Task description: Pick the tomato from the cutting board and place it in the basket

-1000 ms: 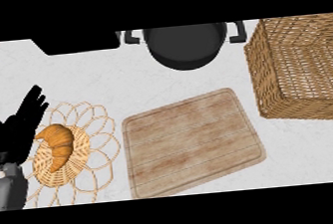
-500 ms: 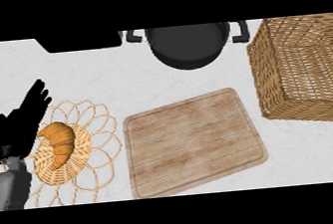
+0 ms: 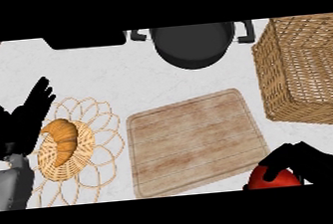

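Note:
A red tomato (image 3: 270,180) shows at the lower right edge, just off the front right corner of the wooden cutting board (image 3: 195,141). My right hand (image 3: 316,163) curls over the tomato's top and right side and hides part of it. The wicker basket (image 3: 310,71) stands at the right, beyond the board's far right corner. My left hand (image 3: 19,122) rests open at the left edge, fingers up, beside a croissant.
A croissant (image 3: 61,138) lies in a small woven wire-rimmed basket (image 3: 73,147) left of the board. A black pot (image 3: 191,44) with side handles stands at the back centre. A dark object (image 3: 85,39) sits at the back left.
My right hand has come into view at the lower right with the tomato under its fingers; neither showed before. The view has shifted slightly. The left hand stays where it was.

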Robot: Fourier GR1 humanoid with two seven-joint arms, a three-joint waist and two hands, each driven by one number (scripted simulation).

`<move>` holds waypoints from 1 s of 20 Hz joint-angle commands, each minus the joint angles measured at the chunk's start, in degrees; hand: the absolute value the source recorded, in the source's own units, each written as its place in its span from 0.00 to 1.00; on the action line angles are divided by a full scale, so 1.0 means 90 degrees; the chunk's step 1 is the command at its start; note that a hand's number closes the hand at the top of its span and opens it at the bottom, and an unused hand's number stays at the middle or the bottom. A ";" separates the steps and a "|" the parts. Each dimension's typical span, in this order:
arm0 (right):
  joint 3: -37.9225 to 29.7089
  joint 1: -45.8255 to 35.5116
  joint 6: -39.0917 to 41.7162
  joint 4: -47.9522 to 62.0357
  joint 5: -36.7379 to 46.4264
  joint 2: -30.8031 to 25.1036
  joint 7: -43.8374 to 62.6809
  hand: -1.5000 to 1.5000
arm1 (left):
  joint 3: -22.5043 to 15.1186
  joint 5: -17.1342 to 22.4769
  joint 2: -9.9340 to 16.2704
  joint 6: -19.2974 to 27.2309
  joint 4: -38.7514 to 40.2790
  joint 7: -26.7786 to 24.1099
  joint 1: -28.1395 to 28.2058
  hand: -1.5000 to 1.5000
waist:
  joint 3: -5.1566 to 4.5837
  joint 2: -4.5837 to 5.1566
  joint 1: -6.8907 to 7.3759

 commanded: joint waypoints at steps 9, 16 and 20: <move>-0.3821 -0.3157 0.2046 0.0688 -0.2199 -0.0187 0.1264 1.00 | 0.0032 -0.0016 -0.0026 -0.0005 -0.0020 -0.0070 -0.0012 0.50 | 0.0028 -0.0006 0.0041; -0.5346 -0.3095 0.2503 0.2212 -0.3519 -0.1020 -0.0270 1.00 | -0.0162 -0.0256 -0.0399 0.0195 0.0124 -0.0254 0.0206 0.50 | 0.0027 -0.0018 -0.0026; -0.5899 -0.2722 0.2323 0.2993 -0.3753 -0.1026 -0.1457 1.00 | 0.0089 -0.0031 -0.0002 -0.0040 -0.0311 0.0346 0.0070 0.50 | 0.0030 -0.0025 -0.0022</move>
